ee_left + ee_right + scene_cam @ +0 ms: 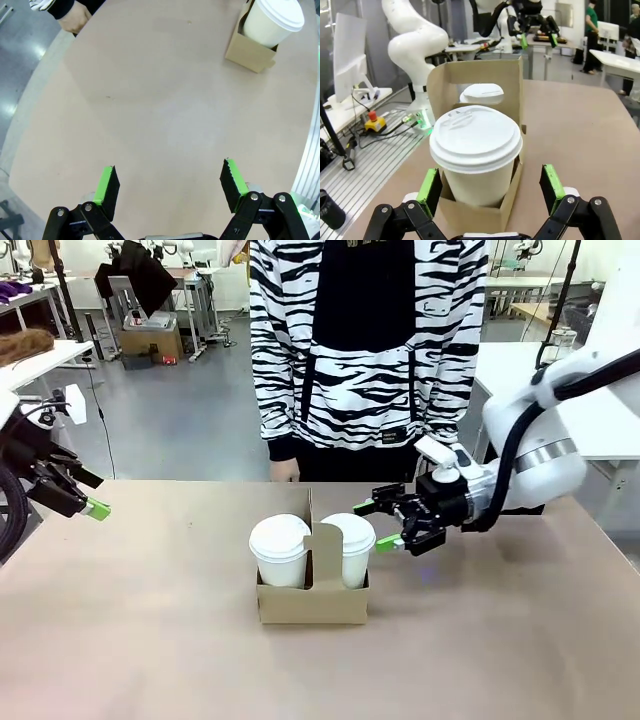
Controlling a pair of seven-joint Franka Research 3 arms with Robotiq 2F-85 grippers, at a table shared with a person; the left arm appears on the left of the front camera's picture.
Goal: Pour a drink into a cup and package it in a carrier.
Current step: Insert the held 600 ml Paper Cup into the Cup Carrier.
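1. Brown cardboard carrier (pixel 312 602) stands on the tan table (pixel 150 640), near its middle, with two lidded white cups seated in it, one on each side of the upright handle tab.
2. The right cup (pixel 349 546) sits nearest the right gripper (pixel 383 525); the left cup (pixel 279 549) is on the other side of the tab.
3. The right gripper is level with the right cup's upper half, its jaws spread wide and gripping nothing; one green pad lies just beside the cup wall.
4. In the right wrist view, that cup (pixel 476 152) stands between the two open fingers (pixel 429 186), with a gap on each side, and the carrier (pixel 475 215) is below it.
5. The left gripper (pixel 88 495) hangs at the table's left edge, well apart from the carrier, jaws spread and empty.
6. In the left wrist view, its fingers (pixel 107 187) are over bare table, and the carrier (pixel 248 50) and a cup (pixel 272 24) are far off.
7. A person in a zebra-striped top stands at the far side, one hand (pixel 285 470) at the table edge.
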